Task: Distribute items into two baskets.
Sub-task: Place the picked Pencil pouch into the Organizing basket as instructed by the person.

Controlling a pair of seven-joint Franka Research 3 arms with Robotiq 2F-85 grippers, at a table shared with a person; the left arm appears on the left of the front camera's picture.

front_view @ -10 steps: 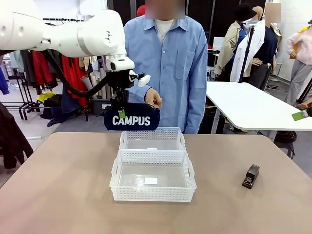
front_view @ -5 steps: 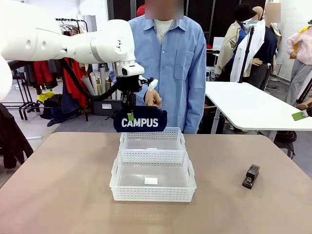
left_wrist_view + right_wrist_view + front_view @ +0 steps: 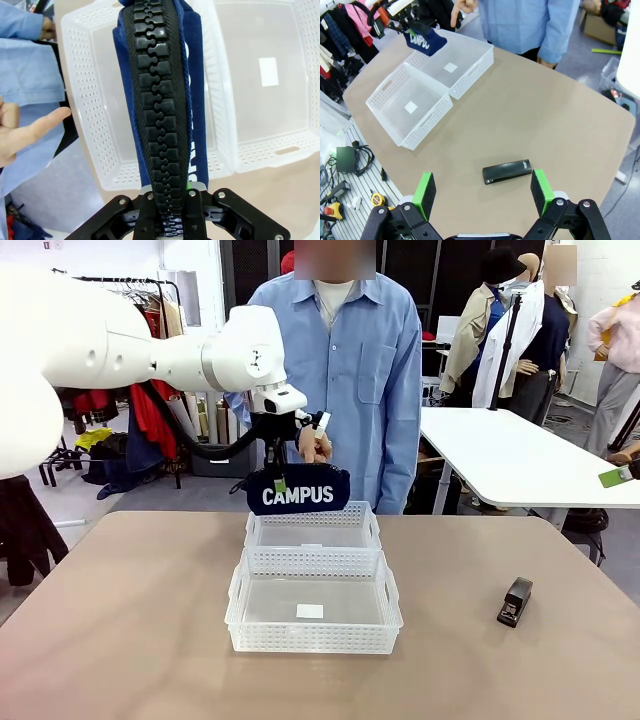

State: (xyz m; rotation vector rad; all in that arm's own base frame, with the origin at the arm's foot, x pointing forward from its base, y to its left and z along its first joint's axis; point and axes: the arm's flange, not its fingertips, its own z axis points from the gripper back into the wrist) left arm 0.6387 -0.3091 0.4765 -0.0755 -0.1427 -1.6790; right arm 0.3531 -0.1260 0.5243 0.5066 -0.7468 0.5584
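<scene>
The navy blue pouch [image 3: 298,493] with white "CAMPUS" lettering hangs just above the far basket [image 3: 312,527], with my left gripper [image 3: 279,478] shut on its top edge. From the left wrist the pouch [image 3: 161,100] runs up the picture, zip uppermost, over the far basket [image 3: 95,115], with the near basket [image 3: 280,115] beside it. The near basket [image 3: 313,602] holds nothing. The small black stapler [image 3: 515,602] lies on the table at the right. My right gripper [image 3: 482,192] hovers open high up and off to the right of the stapler [image 3: 507,171]. The right wrist view also shows both baskets [image 3: 410,107] and the pouch [image 3: 425,41].
A person in a blue shirt [image 3: 345,350] stands at the far side, one hand [image 3: 315,443] raised just behind the pouch. The same hand [image 3: 22,132] shows beside the far basket. A white table [image 3: 520,460] stands at the back right.
My left gripper has carried the pouch to the right and a little lower, bringing it over the far basket. The stapler and baskets have not moved.
</scene>
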